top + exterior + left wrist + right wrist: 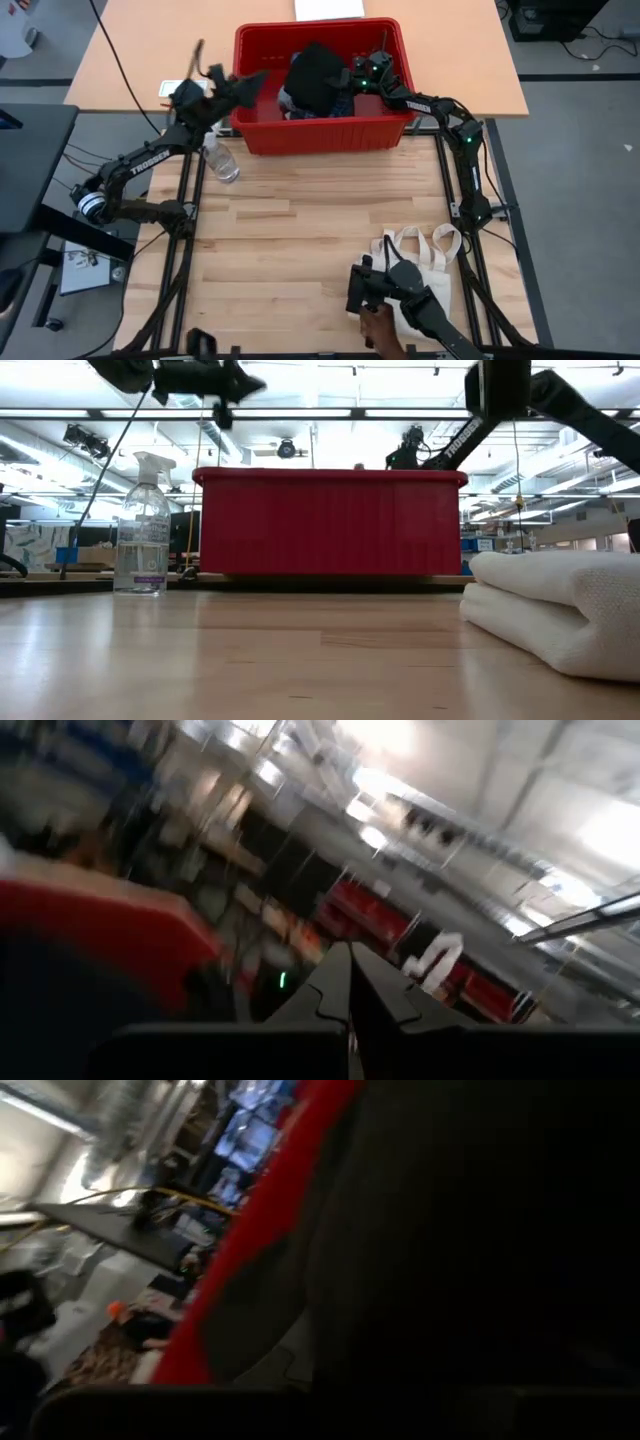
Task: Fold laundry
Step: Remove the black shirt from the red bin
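Observation:
A red basket stands at the table's far edge. In it a black garment is bunched up high, with a bit of blue-and-white cloth beneath it. My left gripper hovers shut and empty above the basket's left rim; its wrist view shows the two fingers closed together. My right gripper reaches level into the basket from the right, up against the black garment. That garment fills the right wrist view beside the red rim and hides the place of contact.
A clear spray bottle stands just left of the basket. A cream tote bag lies folded near the table's right front. A person's hand holds a dark device beside it. Bare wood lies in the middle.

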`<state>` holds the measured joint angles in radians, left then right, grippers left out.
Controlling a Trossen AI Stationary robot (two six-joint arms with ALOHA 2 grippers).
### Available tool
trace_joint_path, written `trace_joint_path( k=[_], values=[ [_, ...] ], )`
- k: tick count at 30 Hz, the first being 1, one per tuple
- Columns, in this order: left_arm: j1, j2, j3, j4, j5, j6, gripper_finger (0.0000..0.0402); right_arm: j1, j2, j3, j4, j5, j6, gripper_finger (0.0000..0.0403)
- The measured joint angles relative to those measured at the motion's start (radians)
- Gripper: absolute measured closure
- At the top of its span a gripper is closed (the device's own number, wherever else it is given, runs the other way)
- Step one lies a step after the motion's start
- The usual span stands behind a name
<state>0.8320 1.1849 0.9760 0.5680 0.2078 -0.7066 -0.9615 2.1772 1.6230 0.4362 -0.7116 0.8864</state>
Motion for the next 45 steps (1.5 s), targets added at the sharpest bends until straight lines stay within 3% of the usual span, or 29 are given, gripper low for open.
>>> trace_joint_path(
  k=[3,8,19,24,28,33,39,45],
  values=[
    [0.038,-0.027,0.002,0.004,-0.002,0.01,0.0392,-0.005,-0.048,0.0,0.008,-0.061,-0.001,0.0331],
    [0.1,-0.055,0.001,-0.13,-0.003,-0.034,0.0392,-0.004,-0.125,0.0,0.011,-0.106,-0.016,0.0331],
    [0.165,-0.083,0.001,-0.137,0.047,-0.02,0.0393,-0.012,-0.249,0.0,0.001,-0.182,0.037,0.0331],
    [0.199,-0.116,0.001,-0.164,0.072,-0.015,0.0393,0.032,-0.332,0.0,-0.064,-0.226,0.035,0.0331],
    [0.206,-0.169,0.001,-0.276,0.073,0.083,0.0393,0.101,-0.38,0.0,-0.149,-0.258,0.037,0.0331],
    [0.189,-0.272,0.001,-0.543,-0.071,0.233,0.0393,0.237,-0.422,0.0,-0.233,-0.266,0.03,0.0331],
    [0.149,-0.392,0.001,-0.837,-0.255,0.283,0.0393,0.412,-0.421,0.0,-0.297,-0.148,0.035,0.0331],
    [0.102,-0.508,0.001,-1.004,-0.397,0.326,0.0393,0.584,-0.395,0.0,-0.388,-0.058,0.026,0.0331]
  ],
)
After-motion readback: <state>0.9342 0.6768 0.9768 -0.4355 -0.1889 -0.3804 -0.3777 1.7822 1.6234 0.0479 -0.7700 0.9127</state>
